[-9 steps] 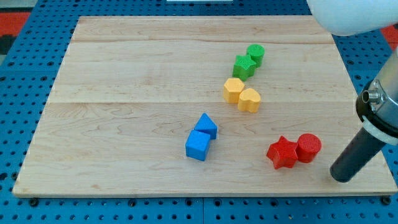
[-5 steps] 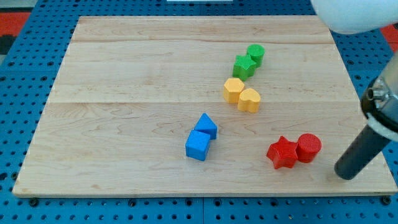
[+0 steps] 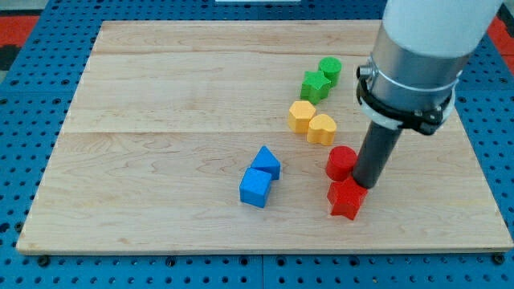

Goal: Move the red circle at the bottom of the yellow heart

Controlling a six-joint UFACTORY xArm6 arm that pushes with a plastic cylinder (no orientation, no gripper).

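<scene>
The red circle sits on the wooden surface just at five o'clock from the yellow heart, near it but with a sliver of wood showing between them. Directly at six o'clock from the red circle, touching or almost touching it, lies the red star.

The dark rod comes down from a big pale arm that fills the view's top right corner. My tip rests right beside the red circle at its four o'clock side, and just above the red star's upper right edge; from here I cannot tell whether it truly touches either one. The tool is only this plain rod, so it has nothing to spread or press together and it pinches nothing.

The yellow heart touches a yellow hexagon at its ten o'clock. Further toward twelve o'clock the green star leans against a green cylinder at its one o'clock.

Well apart, at about nine o'clock from the red pair, a blue cube sits touching a smaller blue block, a peaked shape I cannot name with certainty, at its one o'clock.
</scene>
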